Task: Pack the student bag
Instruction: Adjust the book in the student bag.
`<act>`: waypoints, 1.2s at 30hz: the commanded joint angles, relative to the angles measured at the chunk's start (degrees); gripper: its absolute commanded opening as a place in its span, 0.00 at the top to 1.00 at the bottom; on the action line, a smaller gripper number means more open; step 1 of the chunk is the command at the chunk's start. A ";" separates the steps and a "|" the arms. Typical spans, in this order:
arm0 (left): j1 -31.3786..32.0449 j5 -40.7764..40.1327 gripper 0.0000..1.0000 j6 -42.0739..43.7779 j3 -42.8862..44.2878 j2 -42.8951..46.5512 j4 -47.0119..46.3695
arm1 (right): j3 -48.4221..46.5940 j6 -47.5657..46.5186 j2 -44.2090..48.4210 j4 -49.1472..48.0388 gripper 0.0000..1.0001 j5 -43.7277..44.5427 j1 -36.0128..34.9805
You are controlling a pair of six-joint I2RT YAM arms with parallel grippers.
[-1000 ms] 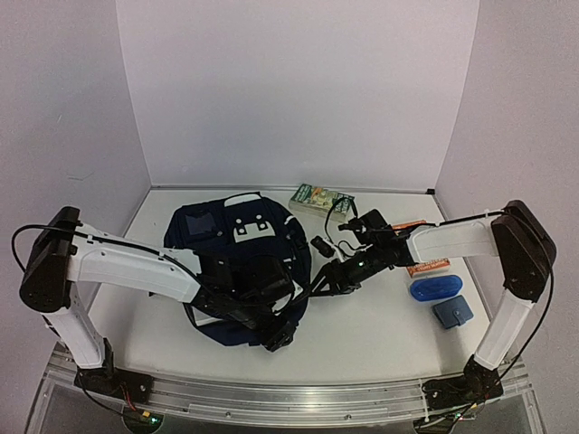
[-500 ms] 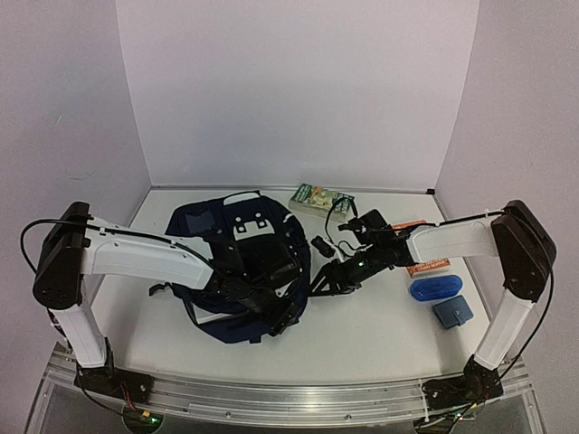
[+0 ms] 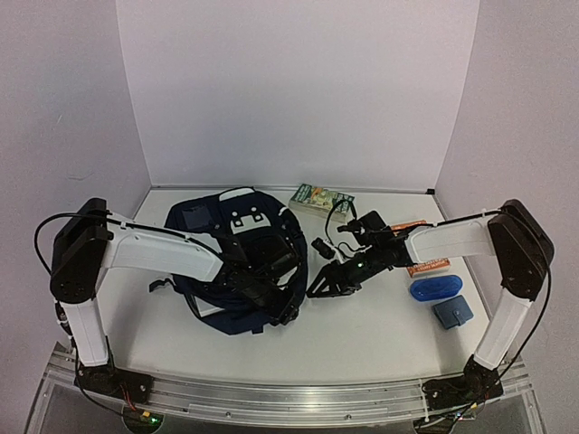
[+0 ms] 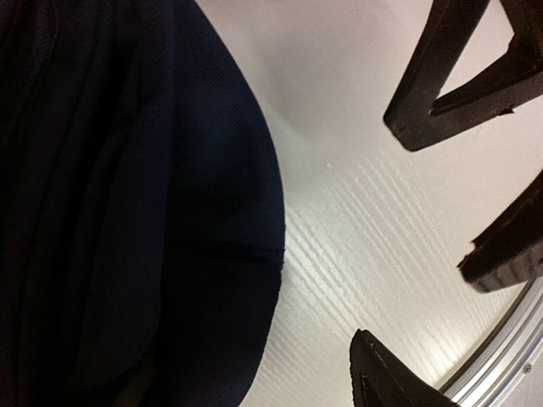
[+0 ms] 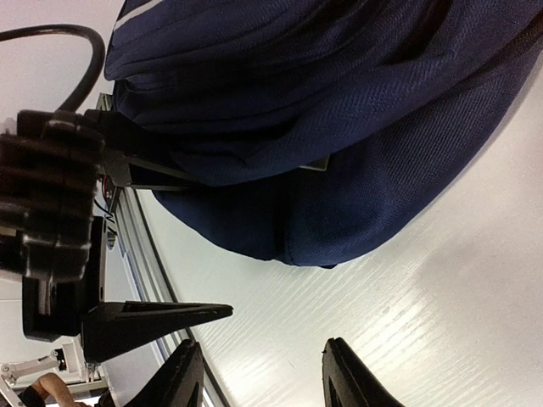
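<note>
The student bag [image 3: 237,258], navy with a white dotted patch [image 3: 251,222], lies left of the table's middle. My left gripper [image 3: 279,306] is at the bag's near right edge. In the left wrist view only one of its fingertips [image 4: 377,369] shows, with bare table between it and the bag's fabric [image 4: 127,212], which hides the other finger. My right gripper [image 3: 322,284] hovers just right of the bag, open. In the right wrist view its fingers [image 5: 344,373] stand apart over bare table below the bag [image 5: 339,127]. Nothing is held.
A green box [image 3: 318,197] lies at the back. An orange box [image 3: 427,267], a blue oval case [image 3: 434,287] and a small blue pouch [image 3: 451,313] lie at the right. A small black camera [image 3: 321,244] sits on the right arm. An aluminium rail [image 3: 289,398] runs along the front edge.
My left gripper has moved away from the front edge along the bag's right side, and the bag's near edge has shifted back with it. The right gripper edged slightly left.
</note>
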State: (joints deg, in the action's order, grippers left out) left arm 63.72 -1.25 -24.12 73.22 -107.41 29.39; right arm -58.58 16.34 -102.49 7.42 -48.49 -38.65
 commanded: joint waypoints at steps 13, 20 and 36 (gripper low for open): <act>4.20 -6.90 0.97 17.61 -7.22 6.67 -21.62 | -1.65 4.34 1.11 -0.30 0.53 -4.78 8.58; 7.44 -6.54 0.99 40.49 -13.28 15.53 -27.71 | -1.83 4.64 1.12 -0.49 0.57 -5.77 8.38; 9.23 -4.69 0.92 44.41 -16.76 13.17 -28.68 | -4.07 -0.73 -1.86 1.25 0.55 2.47 -1.86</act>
State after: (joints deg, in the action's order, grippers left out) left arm 72.21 -6.59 19.69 55.68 -94.15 8.03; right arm -59.66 18.45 -103.77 7.98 -49.41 -38.95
